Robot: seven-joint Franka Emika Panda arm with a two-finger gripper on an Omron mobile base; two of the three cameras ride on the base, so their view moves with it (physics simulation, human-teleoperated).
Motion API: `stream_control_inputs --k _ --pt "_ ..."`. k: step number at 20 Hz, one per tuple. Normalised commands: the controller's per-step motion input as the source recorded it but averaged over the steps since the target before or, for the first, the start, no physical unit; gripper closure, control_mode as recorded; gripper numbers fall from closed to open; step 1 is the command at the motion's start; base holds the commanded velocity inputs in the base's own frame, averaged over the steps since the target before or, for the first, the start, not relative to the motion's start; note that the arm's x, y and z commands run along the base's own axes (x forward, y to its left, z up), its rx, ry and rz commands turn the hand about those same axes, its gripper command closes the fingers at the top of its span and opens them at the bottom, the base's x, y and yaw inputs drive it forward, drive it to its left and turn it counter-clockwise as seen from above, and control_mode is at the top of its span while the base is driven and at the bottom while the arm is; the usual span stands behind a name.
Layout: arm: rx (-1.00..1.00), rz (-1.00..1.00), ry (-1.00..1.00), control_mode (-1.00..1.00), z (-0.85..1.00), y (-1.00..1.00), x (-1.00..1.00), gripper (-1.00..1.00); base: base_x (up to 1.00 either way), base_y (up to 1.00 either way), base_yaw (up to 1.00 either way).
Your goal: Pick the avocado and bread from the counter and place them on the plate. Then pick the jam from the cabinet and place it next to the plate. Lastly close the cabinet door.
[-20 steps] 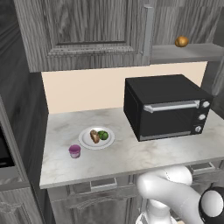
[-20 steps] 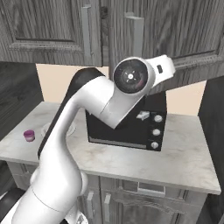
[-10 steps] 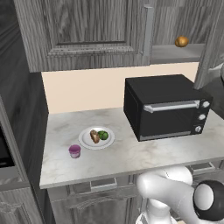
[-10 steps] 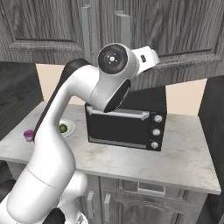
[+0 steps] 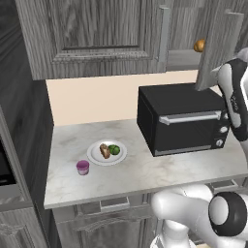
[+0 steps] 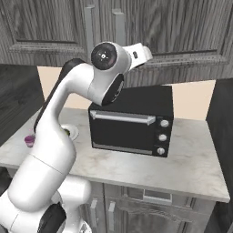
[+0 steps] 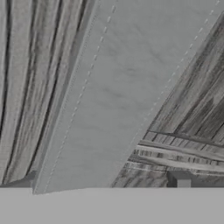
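In the left base view, the white arm rises from the lower right, and its upper link stands beside the open cabinet door (image 5: 219, 46) above the black boxy microwave (image 5: 181, 117). Left of the microwave, on the marbled stone table (image 5: 145, 169), sits the round white plate (image 5: 107, 153), with the brown bread (image 5: 104, 150) and the glossy green avocado (image 5: 114, 149) side by side on it. The squat magenta jam (image 5: 83, 167) stands just beside the plate, on its left and nearer the table's front edge. An orange-brown round fruit (image 5: 199, 45) rests on the cabinet (image 5: 101, 36) shelf above the microwave.

In the right base view, the arm bends sharply upward and its wrist reaches toward the dark wood-grain cabinet fronts above the microwave (image 6: 132, 120). The jam (image 6: 29, 140) shows far left of the microwave, on the table (image 6: 191, 159).

In the hand view, a flat grey door handle (image 7: 122, 87) runs diagonally, close up, with streaked wood grain at either side. The jaws stand fully apart and grip nothing.
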Motion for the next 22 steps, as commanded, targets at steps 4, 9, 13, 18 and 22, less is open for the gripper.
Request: stream_control_inputs --k 4,9,13,18,22 --pt "0.00 0.00 0.05 -1.00 0.17 -0.08 0.82 -1.00 0.00 0.00 0.00" --pt "0.00 0.00 0.05 -1.00 0.18 -0.10 0.83 -1.00 0.00 0.00 0.00" --pt "0.00 0.00 0.06 -1.00 0.16 -0.10 0.82 -1.00 0.00 0.00 0.00" --pt "0.00 0.00 0.05 -1.00 0.16 -0.12 0.78 -1.00 0.00 0.00 0.00" --pt "0.00 0.00 0.06 -1.00 0.16 -0.12 0.78 -1.00 0.00 0.00 0.00"
